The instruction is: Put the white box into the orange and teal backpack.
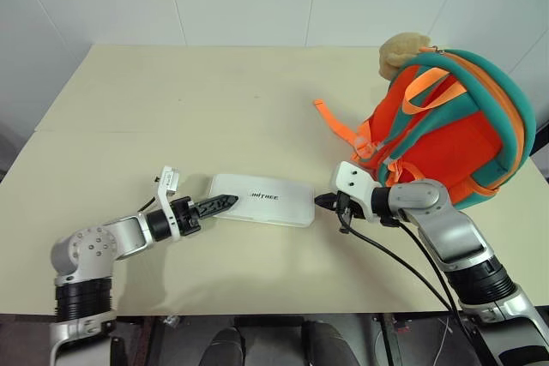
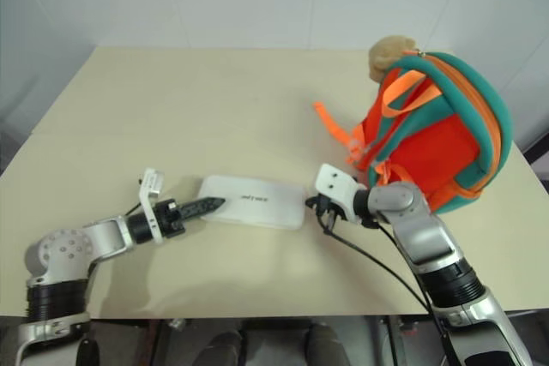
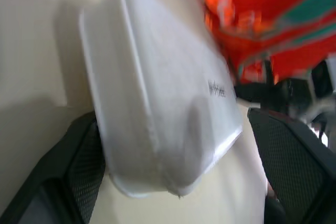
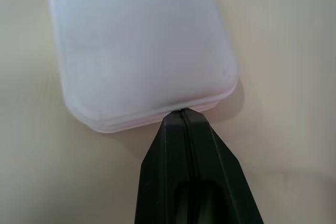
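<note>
The white box is held just above the table, its long side running left to right, dark lettering on the lid. My left gripper is at its left end and open; in the left wrist view its fingers stand wide apart on either side of the box's corner. My right gripper is closed on the edge of the box's right end. The orange and teal backpack stands at the right, just behind my right arm.
A tan plush toy sits on top of the backpack, and an orange webbing strap trails left from it onto the cream table. White walls close the far side.
</note>
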Motion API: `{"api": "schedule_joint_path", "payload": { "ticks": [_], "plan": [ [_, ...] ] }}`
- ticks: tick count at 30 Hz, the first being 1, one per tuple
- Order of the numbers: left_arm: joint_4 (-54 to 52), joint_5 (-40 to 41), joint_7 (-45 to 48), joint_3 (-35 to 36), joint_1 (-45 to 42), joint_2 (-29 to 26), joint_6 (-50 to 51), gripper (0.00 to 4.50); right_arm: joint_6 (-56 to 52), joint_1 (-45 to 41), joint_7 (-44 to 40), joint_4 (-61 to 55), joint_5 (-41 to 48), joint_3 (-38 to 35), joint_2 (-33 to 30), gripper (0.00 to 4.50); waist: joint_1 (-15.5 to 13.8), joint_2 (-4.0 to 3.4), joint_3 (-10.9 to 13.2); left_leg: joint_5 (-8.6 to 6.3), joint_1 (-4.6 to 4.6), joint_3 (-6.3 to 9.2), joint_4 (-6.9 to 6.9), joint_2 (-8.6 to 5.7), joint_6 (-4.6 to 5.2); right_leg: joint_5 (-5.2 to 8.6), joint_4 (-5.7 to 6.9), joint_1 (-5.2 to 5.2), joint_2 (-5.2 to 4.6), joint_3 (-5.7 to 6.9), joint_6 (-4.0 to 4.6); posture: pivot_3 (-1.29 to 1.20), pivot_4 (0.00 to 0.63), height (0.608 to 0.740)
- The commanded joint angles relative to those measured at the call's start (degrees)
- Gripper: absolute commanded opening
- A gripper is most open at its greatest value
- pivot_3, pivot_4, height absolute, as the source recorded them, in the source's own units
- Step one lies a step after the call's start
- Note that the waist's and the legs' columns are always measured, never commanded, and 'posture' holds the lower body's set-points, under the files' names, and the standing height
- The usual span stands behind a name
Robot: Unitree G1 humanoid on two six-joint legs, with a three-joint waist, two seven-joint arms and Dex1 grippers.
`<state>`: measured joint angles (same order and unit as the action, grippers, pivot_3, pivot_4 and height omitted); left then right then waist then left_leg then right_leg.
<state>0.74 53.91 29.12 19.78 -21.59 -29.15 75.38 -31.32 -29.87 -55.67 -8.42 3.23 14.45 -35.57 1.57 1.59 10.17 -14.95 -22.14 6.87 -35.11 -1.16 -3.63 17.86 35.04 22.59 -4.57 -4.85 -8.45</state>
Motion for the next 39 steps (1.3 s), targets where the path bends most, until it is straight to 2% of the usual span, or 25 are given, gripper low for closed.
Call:
{"api": "schedule_joint_path", "payload": {
  "ticks": [1, 4, 11, 16, 25, 37, 39],
  "plan": [
    [6.24, 1.28, -1.39, 3.32, -2.42, -1.01, 5.62, 4.32, 1.36, -1.09, -0.44, -1.29, 0.96, -0.51, -0.09, 0.12, -0.02, -0.01, 0.01, 0.00, 0.00, 0.01, 0.00, 0.00, 0.00, 0.00, 0.01, 0.01, 0.00, 0.01, 0.00, 0.00, 0.150, 0.740],
    [14.44, 1.73, -2.26, 7.78, -6.75, -1.27, 7.08, 4.32, 1.44, -1.48, -0.35, -1.02, 1.07, -0.13, 0.27, 0.12, 0.00, -0.01, 0.01, 0.00, 0.00, 0.05, -0.02, 0.01, 0.00, 0.00, 0.07, 0.02, 0.01, 0.07, 0.01, 0.00, 0.150, 0.740],
    [27.22, -1.58, 0.30, 8.07, -12.84, -3.37, 4.06, 4.32, 1.80, -1.94, -0.59, -0.51, 1.21, 0.01, 0.14, 0.12, 0.01, -0.01, 0.01, 0.03, 0.01, 0.07, -0.01, 0.00, -0.04, 0.00, 0.13, 0.04, 0.01, 0.09, 0.01, 0.00, 0.150, 0.740],
    [27.75, -3.98, 4.37, 5.09, -14.33, -3.41, -0.02, 4.32, 1.74, -1.77, -0.55, -0.81, 1.32, -0.36, -0.29, 0.12, -0.02, -0.01, 0.01, 0.12, 0.00, 0.06, 0.00, 0.00, -0.19, 0.00, 0.10, 0.04, 0.00, 0.09, 0.00, 0.00, 0.150, 0.740],
    [30.57, -5.66, 10.51, -0.35, -16.41, -2.08, 1.97, 4.32, 1.44, -1.50, -0.26, -1.32, 1.43, -0.55, -0.32, 0.12, -0.12, -0.01, 0.01, 0.11, -0.02, 0.06, 0.00, -0.01, -0.17, 0.00, 0.08, 0.03, -0.01, 0.08, 0.00, 0.00, 0.150, 0.740],
    [34.94, -8.24, 13.36, -1.35, -19.90, 0.42, -1.45, 4.32, 1.25, -1.57, 0.00, -1.47, 1.66, -0.44, -0.17, 0.12, -0.14, -0.01, 0.01, 0.11, -0.02, 0.06, -0.02, -0.02, -0.17, 0.00, 0.09, 0.03, -0.01, 0.09, 0.00, 0.00, 0.150, 0.740],
    [35.83, -8.57, 12.81, -0.62, -20.19, 0.72, -2.12, 3.94, 1.26, -1.53, 0.08, -1.48, 1.66, -0.47, -0.16, 0.12, -0.12, -0.01, 0.01, 0.11, -0.02, 0.06, -0.01, -0.02, -0.17, 0.00, 0.09, 0.03, -0.01, 0.09, 0.00, 0.00, 0.150, 0.740]
  ]
}}
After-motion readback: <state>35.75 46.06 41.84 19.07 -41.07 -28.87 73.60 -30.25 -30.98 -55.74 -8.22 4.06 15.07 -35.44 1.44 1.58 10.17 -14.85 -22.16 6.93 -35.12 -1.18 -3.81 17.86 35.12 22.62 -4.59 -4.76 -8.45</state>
